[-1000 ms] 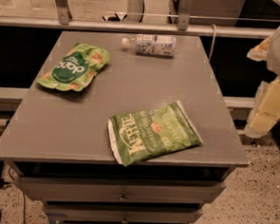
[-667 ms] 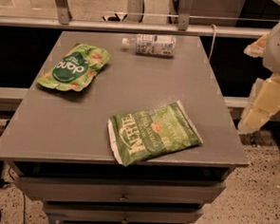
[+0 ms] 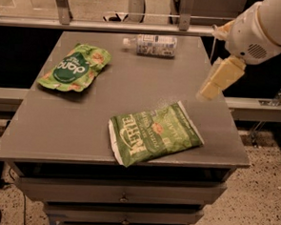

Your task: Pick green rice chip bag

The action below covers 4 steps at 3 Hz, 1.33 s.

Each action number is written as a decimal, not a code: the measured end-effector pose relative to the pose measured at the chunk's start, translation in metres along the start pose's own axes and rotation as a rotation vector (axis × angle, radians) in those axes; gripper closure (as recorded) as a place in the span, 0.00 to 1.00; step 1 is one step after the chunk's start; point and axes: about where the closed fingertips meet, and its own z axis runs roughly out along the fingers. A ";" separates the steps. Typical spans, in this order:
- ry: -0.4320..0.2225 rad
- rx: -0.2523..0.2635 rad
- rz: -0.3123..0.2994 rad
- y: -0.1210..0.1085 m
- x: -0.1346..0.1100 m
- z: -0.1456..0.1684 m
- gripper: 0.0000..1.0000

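The green rice chip bag (image 3: 75, 68) lies at the far left of the grey surface (image 3: 132, 92) and nothing touches it. The gripper (image 3: 220, 80) hangs over the right edge, well apart from it. Its jaws are parted wide. A larger Kettle bag (image 3: 153, 133) lies near the front and a bottle (image 3: 152, 44) at the back.

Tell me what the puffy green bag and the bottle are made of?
The green rice chip bag looks like shiny, crinkly plastic film. The bottle seems clear plastic with a label. The gripper, maybe pale plastic, hovers over the table's right side.
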 end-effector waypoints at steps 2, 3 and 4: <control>-0.337 -0.053 -0.058 -0.034 -0.092 0.085 0.00; -0.337 -0.054 -0.058 -0.034 -0.092 0.085 0.00; -0.384 -0.063 -0.056 -0.039 -0.093 0.084 0.00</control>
